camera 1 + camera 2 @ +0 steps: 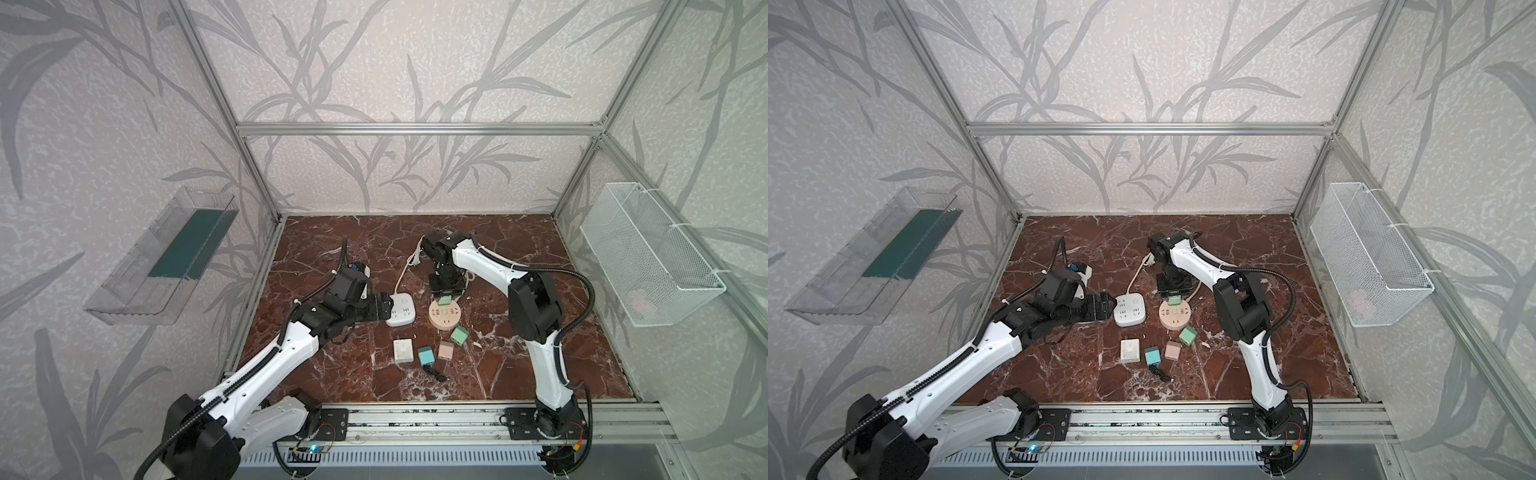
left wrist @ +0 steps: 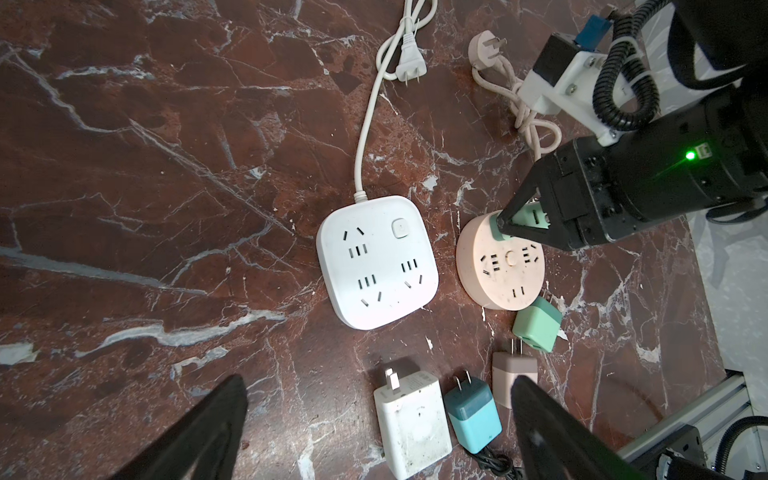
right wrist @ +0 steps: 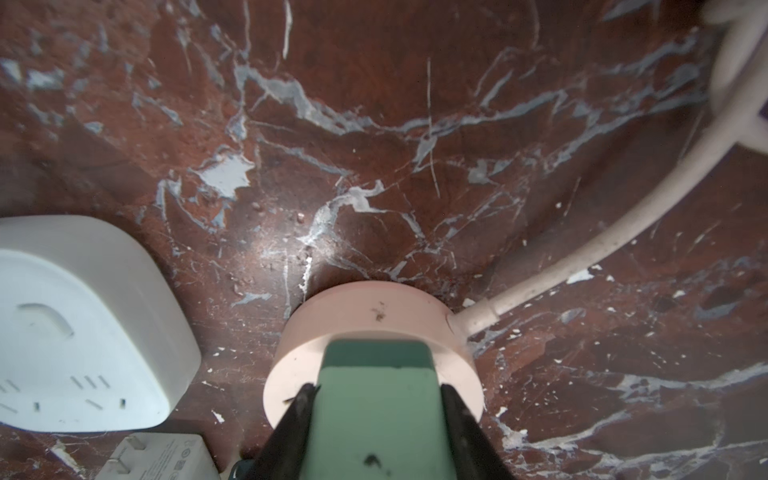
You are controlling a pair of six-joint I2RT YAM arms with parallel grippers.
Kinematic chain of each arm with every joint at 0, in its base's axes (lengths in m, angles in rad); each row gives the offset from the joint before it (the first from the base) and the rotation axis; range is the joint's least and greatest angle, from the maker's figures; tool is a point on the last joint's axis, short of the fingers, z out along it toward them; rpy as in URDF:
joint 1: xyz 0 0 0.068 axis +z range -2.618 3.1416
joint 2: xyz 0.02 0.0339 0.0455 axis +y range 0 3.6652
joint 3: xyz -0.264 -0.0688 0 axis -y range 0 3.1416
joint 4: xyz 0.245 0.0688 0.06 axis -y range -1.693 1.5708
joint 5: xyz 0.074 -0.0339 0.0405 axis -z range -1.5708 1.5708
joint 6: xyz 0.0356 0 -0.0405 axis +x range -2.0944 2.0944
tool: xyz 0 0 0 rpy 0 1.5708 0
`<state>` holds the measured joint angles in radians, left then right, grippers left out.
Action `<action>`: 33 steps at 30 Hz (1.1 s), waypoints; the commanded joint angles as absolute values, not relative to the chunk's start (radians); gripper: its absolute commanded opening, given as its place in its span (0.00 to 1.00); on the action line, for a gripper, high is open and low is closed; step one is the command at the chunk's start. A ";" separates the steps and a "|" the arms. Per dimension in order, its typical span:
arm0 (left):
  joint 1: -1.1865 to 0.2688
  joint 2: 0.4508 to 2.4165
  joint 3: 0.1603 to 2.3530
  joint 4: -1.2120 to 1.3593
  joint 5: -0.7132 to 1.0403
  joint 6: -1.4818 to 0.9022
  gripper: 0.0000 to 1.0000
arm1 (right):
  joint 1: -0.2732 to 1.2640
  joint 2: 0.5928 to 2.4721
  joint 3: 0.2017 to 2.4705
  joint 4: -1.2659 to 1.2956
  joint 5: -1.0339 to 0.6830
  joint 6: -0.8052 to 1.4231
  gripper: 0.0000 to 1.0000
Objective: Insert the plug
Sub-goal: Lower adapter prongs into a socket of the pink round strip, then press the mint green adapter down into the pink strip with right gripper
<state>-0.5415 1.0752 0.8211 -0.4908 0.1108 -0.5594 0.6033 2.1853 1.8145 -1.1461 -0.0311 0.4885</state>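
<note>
My right gripper (image 3: pixel 377 388) is shut on a mint-green plug (image 3: pixel 376 415), one finger on each side. The plug stands on the far part of the round pink socket's (image 3: pixel 374 316) top face, and its prongs are hidden. Both top views show this plug (image 1: pixel 444 300) (image 1: pixel 1174 300) under the right gripper (image 1: pixel 445 296), above the pink socket (image 1: pixel 444 314). In the left wrist view the plug (image 2: pixel 528 216) sits at the pink disc's (image 2: pixel 500 270) edge. My left gripper (image 1: pixel 384 305) (image 2: pixel 378 380) is open and empty, beside the white square power strip (image 1: pixel 401 309) (image 2: pixel 376 262).
Loose adapters lie in front of the sockets: a white one (image 2: pixel 411 424), a teal one (image 2: pixel 471 411), a pink one (image 2: pixel 513 370) and a green one (image 2: pixel 536 324). Both sockets' cords (image 2: pixel 365 137) trail toward the back. A wire basket (image 1: pixel 648 257) and a clear shelf (image 1: pixel 166 257) hang on the side walls.
</note>
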 commanded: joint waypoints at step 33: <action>-0.553 1.154 0.887 -0.461 0.151 -0.550 0.97 | 0.506 2.191 1.849 -1.038 -0.017 0.598 0.19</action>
<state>-0.5446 1.1431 0.8520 -0.4664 0.1368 -0.5564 0.5087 2.1742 1.8317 -1.0588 -0.0029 0.6079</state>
